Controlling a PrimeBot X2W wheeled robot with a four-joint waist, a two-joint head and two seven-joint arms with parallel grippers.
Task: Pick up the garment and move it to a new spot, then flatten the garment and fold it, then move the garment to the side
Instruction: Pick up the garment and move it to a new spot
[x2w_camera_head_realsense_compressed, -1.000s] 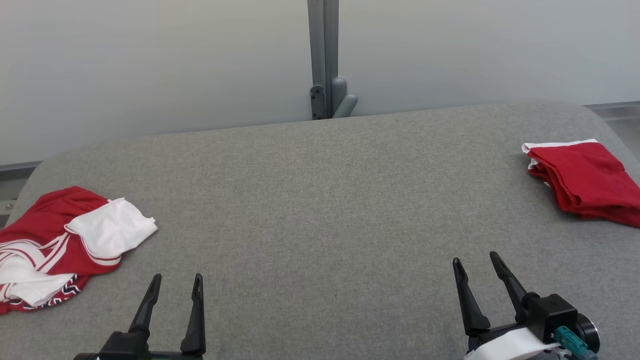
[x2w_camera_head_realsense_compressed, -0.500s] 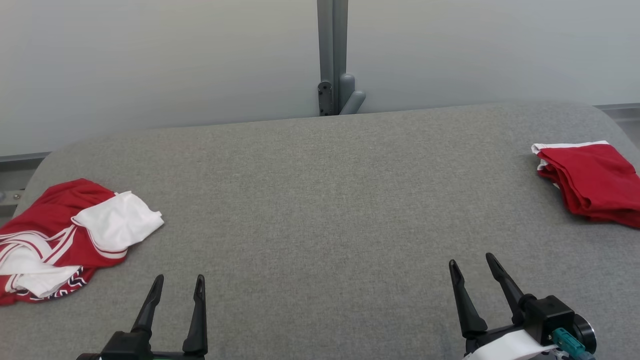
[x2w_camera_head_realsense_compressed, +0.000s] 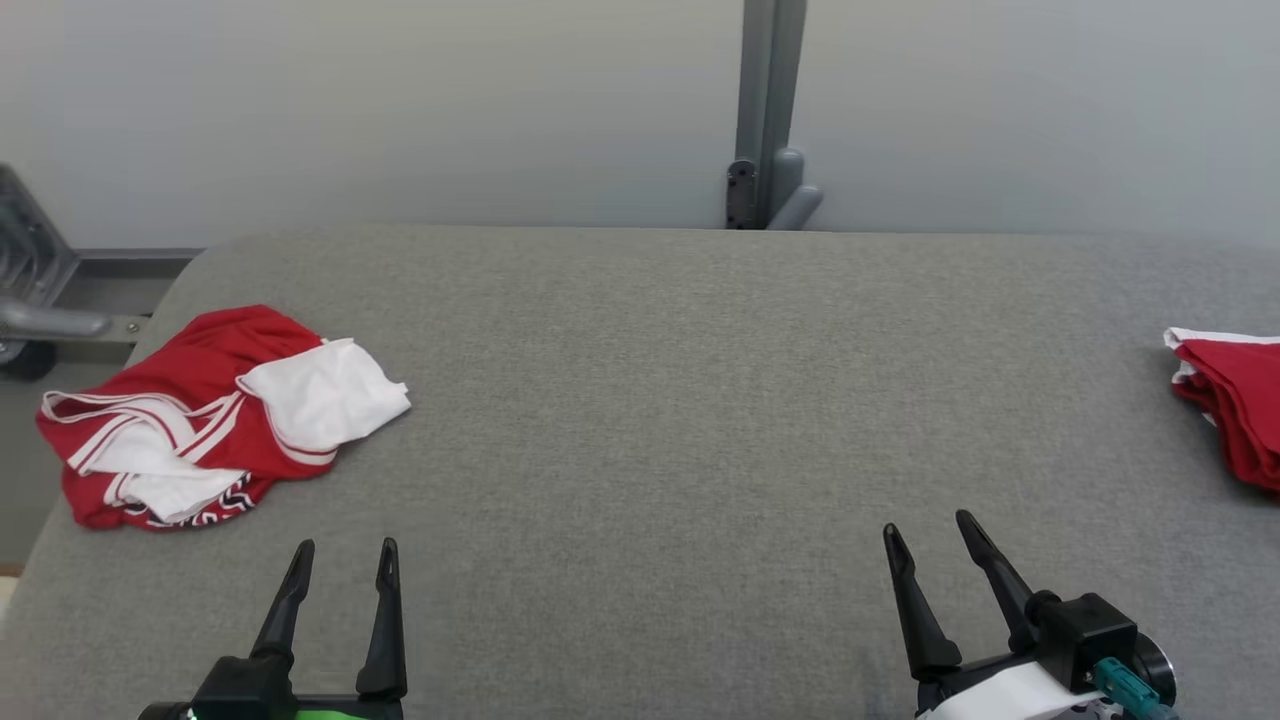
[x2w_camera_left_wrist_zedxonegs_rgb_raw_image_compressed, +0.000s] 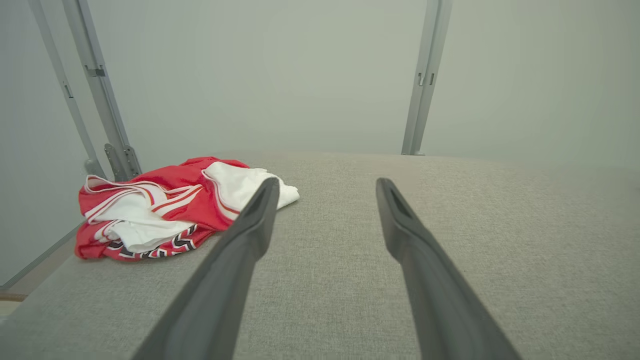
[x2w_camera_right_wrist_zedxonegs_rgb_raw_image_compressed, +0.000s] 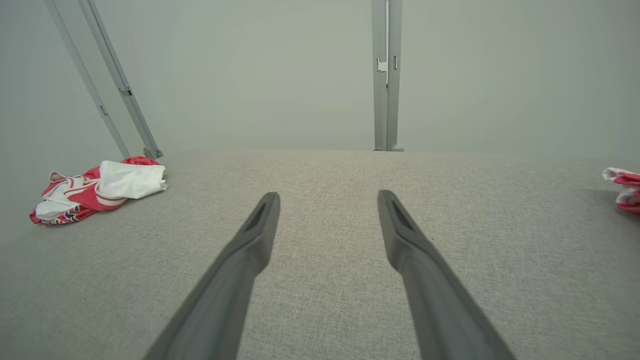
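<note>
Left of the grey post (x2w_camera_head_realsense_compressed: 765, 110) and well nearer to me, the garment (x2w_camera_head_realsense_compressed: 220, 420) lies crumpled, red with white panels, close to the table (x2w_camera_head_realsense_compressed: 640, 400) edge.

Change noted: my head view has swung leftward. The post now sits further right in frame. The garment is fully in frame, where its left part was cut off a second ago. The folded red piece (x2w_camera_head_realsense_compressed: 1235, 400), far right of the post, is now half clipped. Nothing on the table has itself shifted; only the camera has moved.

My left fingers (x2w_camera_head_realsense_compressed: 383, 610) and right fingers (x2w_camera_head_realsense_compressed: 908, 590) remain spread wide and hold nothing. They hover low over bare table, one pair on either side of the post's line, both well apart from the garment.

Reading: I am turning to face the pickup target. The first step is not yet begun, and the left fingers are the nearer pair for the reach.
</note>
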